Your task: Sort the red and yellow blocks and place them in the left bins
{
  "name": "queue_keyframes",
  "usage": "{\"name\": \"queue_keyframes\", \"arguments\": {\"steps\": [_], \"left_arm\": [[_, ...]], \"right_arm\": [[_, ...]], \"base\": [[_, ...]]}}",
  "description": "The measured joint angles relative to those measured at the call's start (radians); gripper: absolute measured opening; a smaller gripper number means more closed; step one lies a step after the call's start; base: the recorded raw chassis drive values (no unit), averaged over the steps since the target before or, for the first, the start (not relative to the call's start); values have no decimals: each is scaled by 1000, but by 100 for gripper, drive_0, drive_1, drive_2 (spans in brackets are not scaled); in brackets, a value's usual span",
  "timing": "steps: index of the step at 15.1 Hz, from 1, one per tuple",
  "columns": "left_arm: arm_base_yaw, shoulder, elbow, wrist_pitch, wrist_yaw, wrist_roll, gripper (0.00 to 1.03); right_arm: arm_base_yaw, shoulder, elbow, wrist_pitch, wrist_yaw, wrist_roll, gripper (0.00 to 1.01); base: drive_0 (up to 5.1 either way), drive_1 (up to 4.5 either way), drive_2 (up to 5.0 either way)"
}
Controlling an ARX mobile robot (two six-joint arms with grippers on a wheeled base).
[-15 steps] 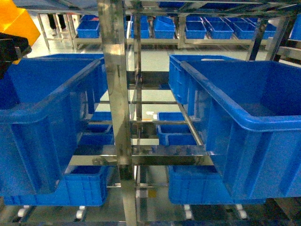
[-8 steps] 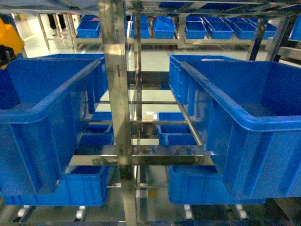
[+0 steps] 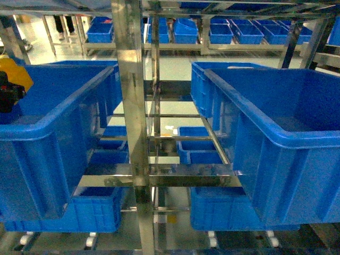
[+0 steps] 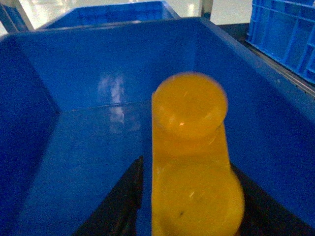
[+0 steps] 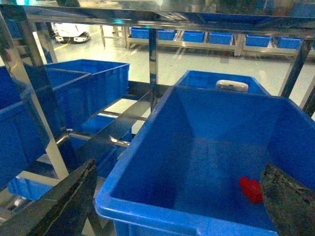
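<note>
The orange-yellow block point(image 4: 189, 162), with two round studs, stands in the middle of the left wrist view. My left gripper point(image 4: 184, 172) is opening around it, a dark finger on each side, above the floor of the left bin point(image 4: 98, 73). The head view shows this block point(image 3: 15, 73) and the black gripper point(image 3: 6, 99) at the far left edge, at the left bin's point(image 3: 64, 125) rim. In the right wrist view the small red block point(image 5: 251, 189) lies on the floor of a big blue bin point(image 5: 162, 209). My right gripper point(image 5: 179, 167) stands open over that bin's near rim, holding nothing.
A steel rack post point(image 3: 130, 106) stands between the left bin and the right bin point(image 3: 287, 143). More blue crates sit behind and on lower shelves point(image 3: 95, 212). A white object point(image 5: 232, 85) lies in the crate behind the right one.
In the head view the yellow block and my left gripper have come down from the upper left corner to the left bin's rim level.
</note>
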Motion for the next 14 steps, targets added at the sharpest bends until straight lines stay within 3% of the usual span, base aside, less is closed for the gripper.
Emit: {"name": "queue_keyframes", "arguments": {"steps": [4, 5, 14], "left_arm": [[0, -21, 0, 3, 4, 1, 92], [0, -21, 0, 4, 5, 2, 100], [-29, -211, -104, 0, 18, -12, 98]], "right_arm": [[0, 0, 0, 0, 0, 0, 98], [0, 0, 0, 0, 0, 0, 98], [0, 0, 0, 0, 0, 0, 98]], "base": [[0, 0, 0], [0, 0, 0], [0, 0, 0]]}}
